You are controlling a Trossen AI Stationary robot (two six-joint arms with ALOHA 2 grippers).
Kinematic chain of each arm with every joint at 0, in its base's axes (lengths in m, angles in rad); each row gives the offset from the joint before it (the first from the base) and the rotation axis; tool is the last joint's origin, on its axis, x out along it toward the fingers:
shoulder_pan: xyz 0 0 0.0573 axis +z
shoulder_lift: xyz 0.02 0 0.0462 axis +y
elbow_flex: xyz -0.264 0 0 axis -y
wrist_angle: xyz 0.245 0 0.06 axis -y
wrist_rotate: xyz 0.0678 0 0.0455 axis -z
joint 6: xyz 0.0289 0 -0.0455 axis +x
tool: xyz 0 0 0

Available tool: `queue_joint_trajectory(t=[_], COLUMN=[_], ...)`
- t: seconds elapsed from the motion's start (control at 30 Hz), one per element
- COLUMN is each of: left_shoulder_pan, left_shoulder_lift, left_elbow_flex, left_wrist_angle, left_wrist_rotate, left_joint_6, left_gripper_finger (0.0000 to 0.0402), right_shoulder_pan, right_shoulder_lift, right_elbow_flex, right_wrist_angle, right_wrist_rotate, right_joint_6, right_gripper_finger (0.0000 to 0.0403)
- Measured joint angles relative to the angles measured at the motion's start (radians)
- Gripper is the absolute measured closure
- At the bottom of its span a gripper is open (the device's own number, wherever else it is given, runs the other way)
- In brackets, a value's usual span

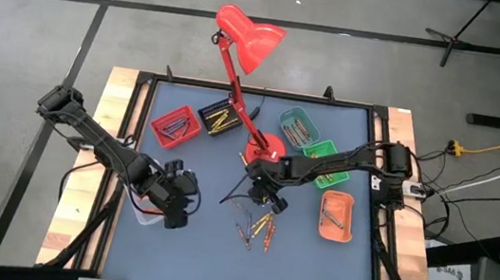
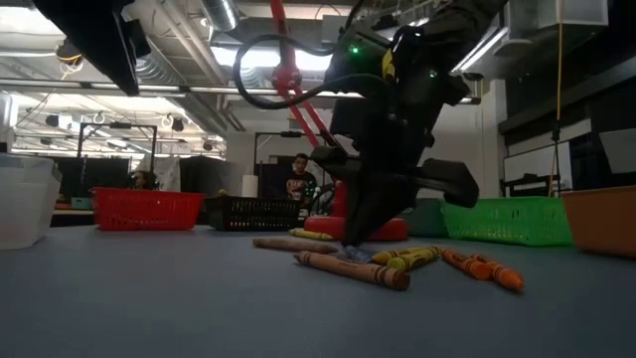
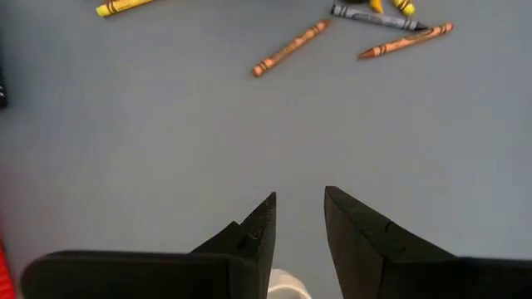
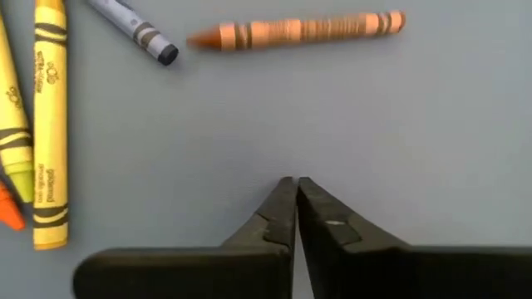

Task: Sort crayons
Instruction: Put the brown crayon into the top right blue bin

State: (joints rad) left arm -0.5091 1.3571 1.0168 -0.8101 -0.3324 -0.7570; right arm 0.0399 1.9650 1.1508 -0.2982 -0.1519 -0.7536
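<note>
Several loose crayons [image 1: 256,225] lie flat on the blue-grey mat near the table's middle. The right wrist view shows an orange crayon [image 4: 299,31], a blue-grey crayon [image 4: 133,29] and yellow crayons [image 4: 48,124]. My right gripper [image 4: 295,183] is shut and empty. It points down over bare mat just beside the crayons, and it also shows in the high view [image 1: 267,199] and the low view [image 2: 353,239]. My left gripper [image 3: 299,203] is open and empty over bare mat to the left [image 1: 177,203], well short of the crayons [image 3: 287,48].
Small trays stand at the back and right: red [image 1: 173,126], black [image 1: 218,117], teal [image 1: 297,127], green [image 1: 328,166] and orange [image 1: 336,215]. A red desk lamp [image 1: 263,149] stands behind my right gripper. A pale container [image 2: 25,199] sits by my left arm.
</note>
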Motion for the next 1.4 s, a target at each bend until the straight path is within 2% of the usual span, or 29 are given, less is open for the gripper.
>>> queue_joint_trajectory(t=[0.13,0.37,0.5,0.63,0.77,1.1,1.2,1.4], left_shoulder_pan=[-0.001,0.019,0.041,0.053,0.053,0.049,0.049,0.049], left_shoulder_lift=[0.024,0.147,0.215,0.250,0.254,0.254,0.254,0.254], left_elbow_flex=[0.000,0.000,0.000,0.000,0.000,0.000,0.000,0.000], left_wrist_angle=[0.072,0.263,0.316,0.320,0.326,0.330,0.332,0.333], left_wrist_rotate=[-0.053,-0.077,-0.068,-0.065,-0.062,-0.041,-0.041,-0.041], left_joint_6=[0.015,0.188,0.244,0.253,0.254,0.244,0.244,0.244], left_gripper_finger=[0.0314,0.0314,0.0314,0.0314,0.0314,0.0314,0.0314,0.0314], right_shoulder_pan=[0.000,0.000,0.000,0.000,0.000,0.000,-0.001,-0.001], right_shoulder_lift=[0.005,0.007,0.006,0.005,0.007,0.094,0.116,0.128], right_elbow_flex=[0.048,0.214,0.288,0.308,0.308,0.309,0.309,0.310], right_wrist_angle=[-0.046,-0.263,-0.361,-0.378,-0.376,-0.330,-0.327,-0.324], right_wrist_rotate=[0.003,0.011,0.009,0.003,0.005,0.014,0.027,0.137], right_joint_6=[0.055,0.177,0.327,0.540,0.664,0.826,0.827,0.827], right_gripper_finger=[0.0380,0.0383,0.0398,0.0396,0.0374,0.0270,0.0257,0.0258])
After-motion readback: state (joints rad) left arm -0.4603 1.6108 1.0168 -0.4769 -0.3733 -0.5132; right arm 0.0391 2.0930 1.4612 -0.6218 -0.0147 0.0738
